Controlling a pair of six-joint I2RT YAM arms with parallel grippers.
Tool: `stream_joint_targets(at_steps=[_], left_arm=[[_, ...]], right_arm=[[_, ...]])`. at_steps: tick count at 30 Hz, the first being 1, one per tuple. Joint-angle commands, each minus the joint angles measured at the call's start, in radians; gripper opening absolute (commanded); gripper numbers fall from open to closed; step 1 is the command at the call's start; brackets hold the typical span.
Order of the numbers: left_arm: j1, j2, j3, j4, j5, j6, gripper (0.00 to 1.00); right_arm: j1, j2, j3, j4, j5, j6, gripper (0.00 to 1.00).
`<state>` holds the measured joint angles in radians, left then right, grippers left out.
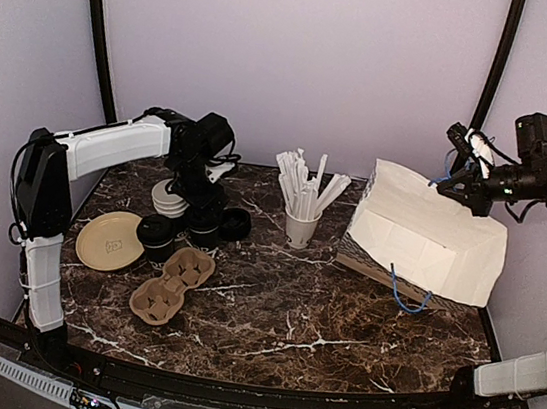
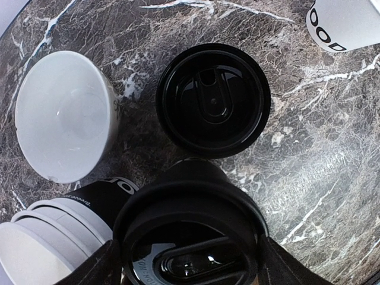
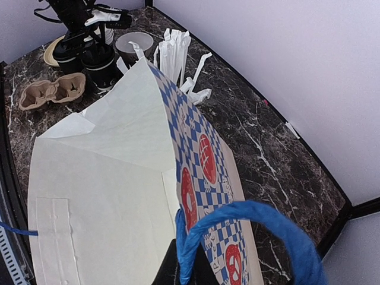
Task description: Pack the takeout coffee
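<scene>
Takeout coffee (image 2: pixel 184 219) between left pincer (image 2: pixel 190 270); one bag (image 1: pixel 430 240) (blue-handled), one carrier (image 1: pixel 173 280).

Readable text is thin here. White cup (image 2: pixel 343 25): black capitals "OOD", cut off by the frame edge (rest of the word out of view). Black cup stack (image 2: pixel 101 199): white lettering on the side, only a sliver showing, unreadable. Lidded coffee cup (image 2: pixel 190 237): possibly tiny raised lettering on the lid. Paper bag (image 3: pixel 196 148): red oval logos, no legible wording.
</scene>
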<state>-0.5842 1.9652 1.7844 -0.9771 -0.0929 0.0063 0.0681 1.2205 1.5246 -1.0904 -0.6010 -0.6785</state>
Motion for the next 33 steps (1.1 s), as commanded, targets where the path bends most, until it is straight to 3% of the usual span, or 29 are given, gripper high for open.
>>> stream_joint_targets(at_steps=[1, 11, 22, 33], left_arm=[[0.006, 0.0, 0.017, -0.066, 0.033, -0.028, 0.79], [0.003, -0.069, 0.088, -0.068, 0.077, -0.033, 0.7], [-0.061, -0.232, 0.196, -0.081, 0.087, -0.001, 0.69], [-0.197, -0.38, 0.342, -0.018, 0.287, 0.042, 0.69]], right_arm=[[0.014, 0.005, -0.008, 0.05, 0.003, 0.012, 0.0], [0.025, -0.001, -0.012, 0.057, 0.009, 0.022, 0.0], [0.047, -0.017, -0.029, 0.017, 0.01, 0.02, 0.0], [0.09, -0.044, -0.001, -0.071, -0.05, 0.034, 0.0]])
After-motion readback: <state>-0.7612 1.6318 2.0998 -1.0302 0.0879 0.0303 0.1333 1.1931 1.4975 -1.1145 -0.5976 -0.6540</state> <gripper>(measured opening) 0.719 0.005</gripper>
